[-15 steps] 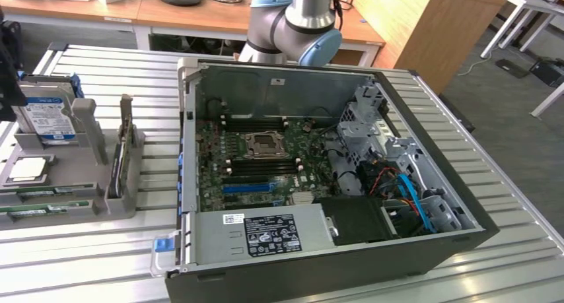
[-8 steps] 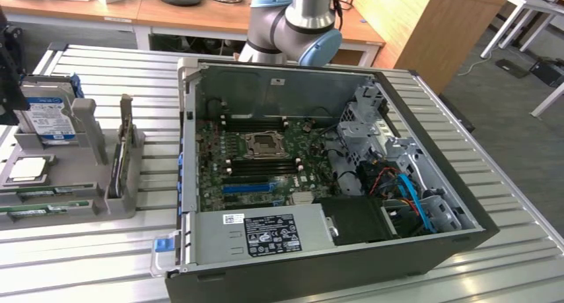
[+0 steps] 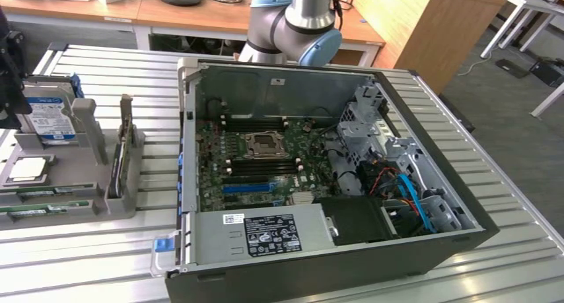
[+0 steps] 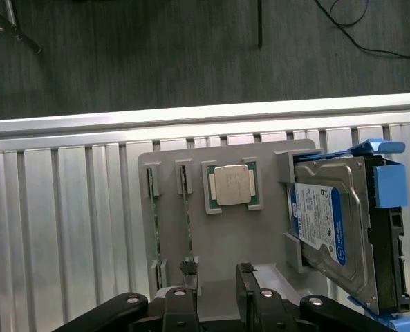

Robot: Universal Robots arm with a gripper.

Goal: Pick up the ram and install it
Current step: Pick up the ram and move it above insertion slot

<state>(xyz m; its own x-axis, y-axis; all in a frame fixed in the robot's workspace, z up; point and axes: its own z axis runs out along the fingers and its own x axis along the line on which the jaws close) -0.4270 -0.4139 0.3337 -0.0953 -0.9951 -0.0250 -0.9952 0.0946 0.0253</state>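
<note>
Thin green ram standing edge-on in grey slotted holder on ribbed metal table. Black gripper spread wide, gripping nothing, still well away from ram.

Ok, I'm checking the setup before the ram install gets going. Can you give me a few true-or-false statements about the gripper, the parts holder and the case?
1. The gripper is open and holds nothing. True.
2. Two ram sticks stand on edge in slots of the grey holder. True.
3. The computer case is closed by its side panel. False: it lies open, and the motherboard inside is in plain sight.
4. The processor chip lies on top of the hard drive. False: it sits in its own recess in the holder, beside the hard drive and apart from it.
</note>
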